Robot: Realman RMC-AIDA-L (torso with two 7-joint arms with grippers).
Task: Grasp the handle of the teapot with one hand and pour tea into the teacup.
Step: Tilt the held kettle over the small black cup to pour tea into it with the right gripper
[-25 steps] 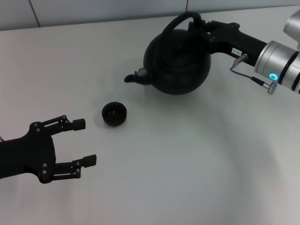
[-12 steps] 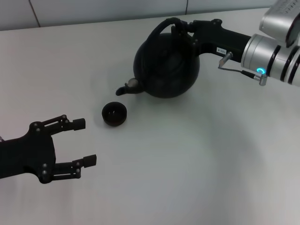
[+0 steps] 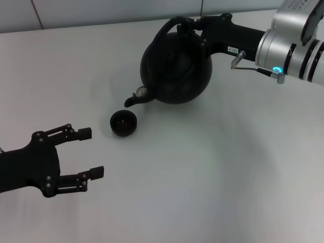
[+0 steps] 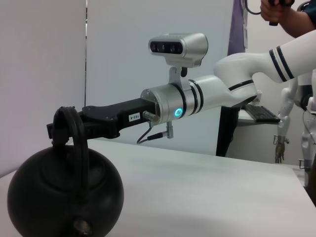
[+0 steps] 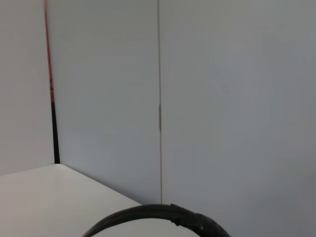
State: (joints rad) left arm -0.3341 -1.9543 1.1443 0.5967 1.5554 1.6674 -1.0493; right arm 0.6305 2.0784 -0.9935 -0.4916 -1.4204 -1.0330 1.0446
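The right gripper (image 3: 195, 26) is clamping the handle (image 3: 169, 26) near the far edge of the table (image 3: 212, 172), tipping the teapot (image 3: 175, 68) so its spout (image 3: 135, 97) is dipping toward the teacup (image 3: 123, 123) mid-table, presumably to pour. No tea is showing. The left gripper (image 3: 90, 153) is waiting near the left edge, jaws wide, holding nothing.

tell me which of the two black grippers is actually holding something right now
The right gripper, shut on the arched black handle of the round matte-black teapot. The left gripper is open and empty, near the small black teacup.
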